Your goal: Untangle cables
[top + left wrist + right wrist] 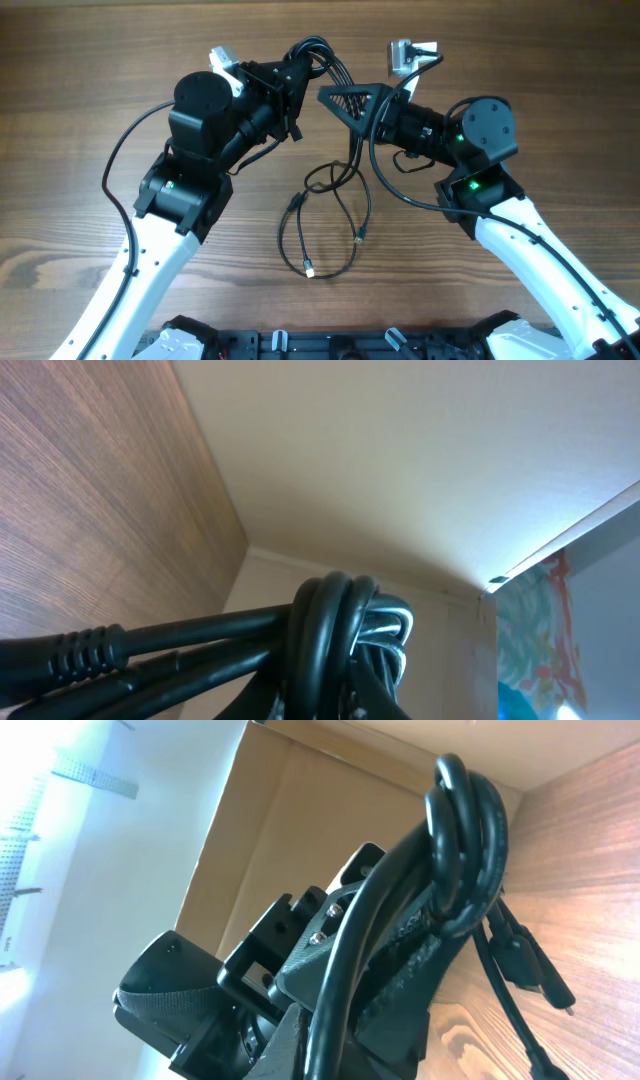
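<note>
Cables (318,52): bunch at 12 o'clock pinched by narrowed left fingers (293,78), passing between closed right fingers (345,99); loops trail toward 6 o'clock on tabletop (420,285).

Wooden table (80,60), cream wall (400,460)

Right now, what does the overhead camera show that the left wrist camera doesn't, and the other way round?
Only overhead: the left arm and right arm, and the slack cable loops lying on the table with small plug ends. Only left wrist: a close look at a ribbed strain relief on one cord, with a pale wall behind. Both: the raised bunch of black cables, looped together, and the wood table.
</note>
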Tool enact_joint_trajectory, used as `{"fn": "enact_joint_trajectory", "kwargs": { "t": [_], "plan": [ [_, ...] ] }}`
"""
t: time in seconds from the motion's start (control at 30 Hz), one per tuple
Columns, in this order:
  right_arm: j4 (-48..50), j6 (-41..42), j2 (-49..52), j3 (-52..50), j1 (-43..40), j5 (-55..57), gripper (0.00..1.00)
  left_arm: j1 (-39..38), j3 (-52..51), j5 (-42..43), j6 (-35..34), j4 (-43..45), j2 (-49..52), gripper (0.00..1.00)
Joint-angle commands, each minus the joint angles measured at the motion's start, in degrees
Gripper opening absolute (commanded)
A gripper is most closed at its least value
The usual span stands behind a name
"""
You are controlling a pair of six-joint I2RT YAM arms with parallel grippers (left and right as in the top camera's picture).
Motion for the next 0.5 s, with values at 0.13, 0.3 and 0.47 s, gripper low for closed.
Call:
{"fn": "enact_joint_trajectory", "kwargs": {
  "t": [0.13,0.3,0.47],
  "plan": [
    [-1.7,-0.48,-0.2,0.55,0.52,-3.17,0.04,-0.24,0.42,-1.42,0.35,0.22,0.35,0.04],
    [-2.19,-0.55,-0.2,0.52,0.5,-3.13,0.05,-0.24,0.42,-1.42,7.1,0.26,0.35,0.04],
    [-2.38,-2.36,-0.2,0.55,0.5,-2.73,0.13,-0.24,0.42,-1.4,18.43,1.73,0.33,0.04]
  ]
}}
